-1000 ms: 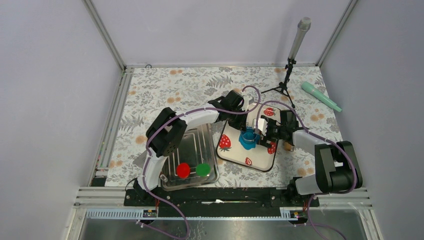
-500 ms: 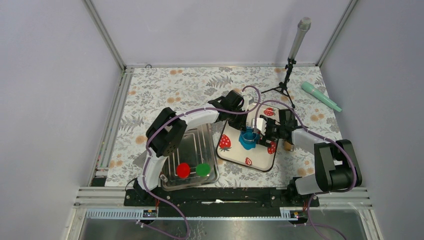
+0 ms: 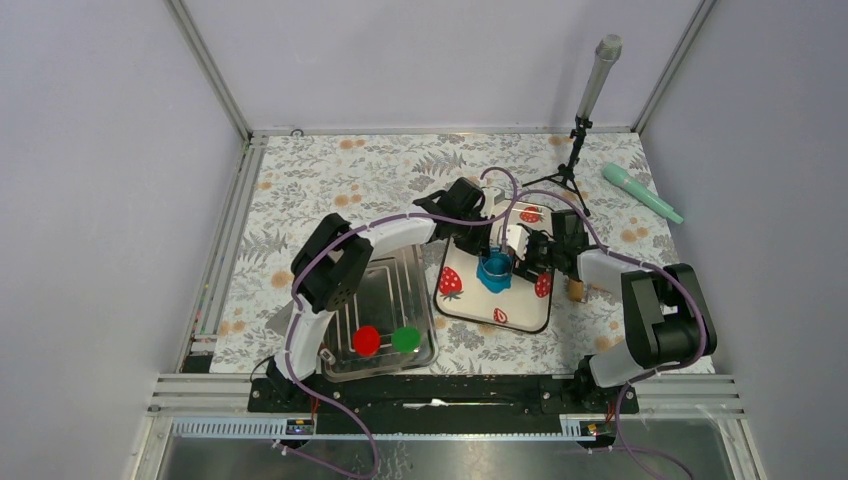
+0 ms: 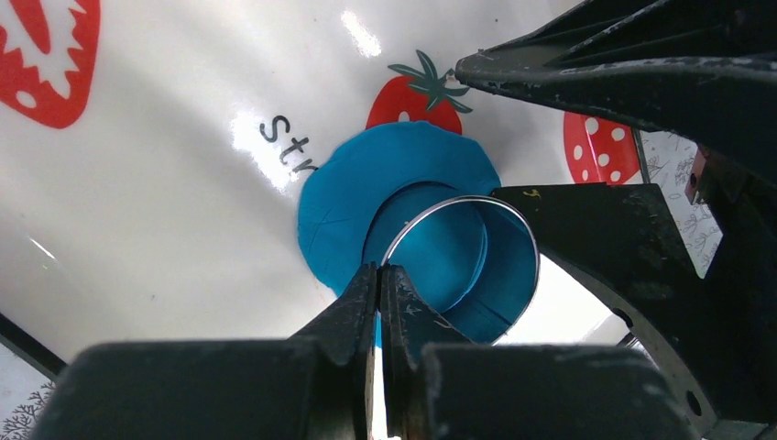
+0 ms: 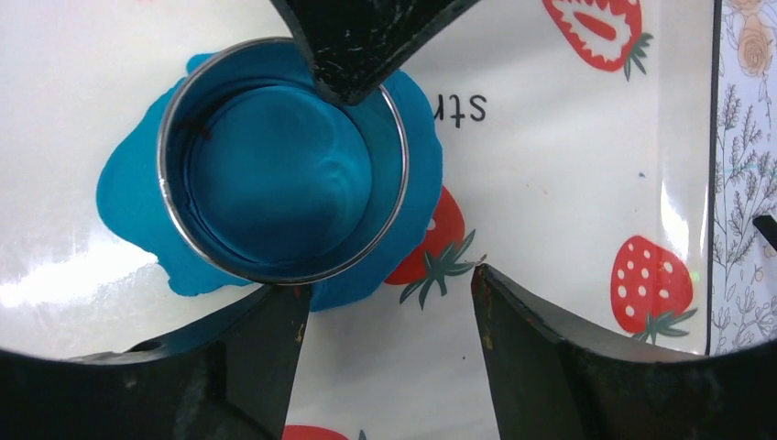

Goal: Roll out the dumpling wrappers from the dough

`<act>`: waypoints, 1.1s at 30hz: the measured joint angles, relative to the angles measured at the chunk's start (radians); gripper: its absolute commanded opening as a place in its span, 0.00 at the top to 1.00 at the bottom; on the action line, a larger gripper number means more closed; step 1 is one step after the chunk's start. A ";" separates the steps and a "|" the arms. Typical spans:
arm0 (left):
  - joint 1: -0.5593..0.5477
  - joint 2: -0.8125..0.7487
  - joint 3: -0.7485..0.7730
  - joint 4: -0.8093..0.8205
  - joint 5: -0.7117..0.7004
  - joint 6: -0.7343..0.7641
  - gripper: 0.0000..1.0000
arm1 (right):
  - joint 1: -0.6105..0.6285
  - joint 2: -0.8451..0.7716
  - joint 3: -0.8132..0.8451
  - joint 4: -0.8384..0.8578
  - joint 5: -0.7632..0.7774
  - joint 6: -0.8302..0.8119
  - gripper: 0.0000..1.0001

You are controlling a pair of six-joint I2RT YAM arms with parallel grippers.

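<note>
Steel tray (image 3: 395, 275) at the left of the floral desk (image 3: 330, 190), with a red disc (image 3: 366, 340) and a green disc (image 3: 405, 339) side by side at its near end, apart from each other. Just beside the tray's right edge, a white strawberry-print board (image 3: 522, 303), set a little askew to the desk's edges. Near the board's middle, the dough (image 5: 128, 197): bright blue, flat, a ragged patch overlapping one printed strawberry. Upright on the dough, a metal ring cutter (image 5: 172, 174), with blue inside the ring and spilling outside its wall. Left gripper (image 4: 379, 270) near the middle of the board, jaws almost together, pinching the cutter's thin wall between the fingertips. Right gripper (image 5: 385, 284) from the right, low over the board, jaws spread wide and holding nothing. One fingertip (image 5: 270, 330) just beside the cutter's outer wall, touching or not impossible to tell; the other over bare board, just clear of the dough. Off the board's right edge, a small brown object (image 3: 577, 291) on the desk, too small to identify. Farther right and toward the back, a grey microphone (image 3: 597, 70) upright on a black tripod (image 3: 565, 175). Near the right wall, a mint-green microphone (image 3: 642, 193) lying flat on the desk.
</note>
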 measured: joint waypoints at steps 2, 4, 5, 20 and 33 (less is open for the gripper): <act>0.001 0.000 0.000 0.004 -0.004 0.000 1.00 | 0.001 0.007 0.004 0.011 0.012 0.014 0.34; 0.001 0.001 0.000 0.006 -0.006 0.000 1.00 | 0.002 0.014 0.008 0.016 0.018 0.023 0.37; 0.001 0.001 0.000 0.007 -0.007 0.000 1.00 | 0.002 0.018 0.011 0.020 0.022 0.028 0.38; 0.013 0.002 0.000 0.021 -0.016 -0.005 1.00 | 0.007 0.087 0.083 0.030 0.092 0.134 0.50; 0.021 0.002 -0.017 0.058 0.012 -0.021 1.00 | 0.010 0.057 0.109 -0.002 0.155 0.304 0.46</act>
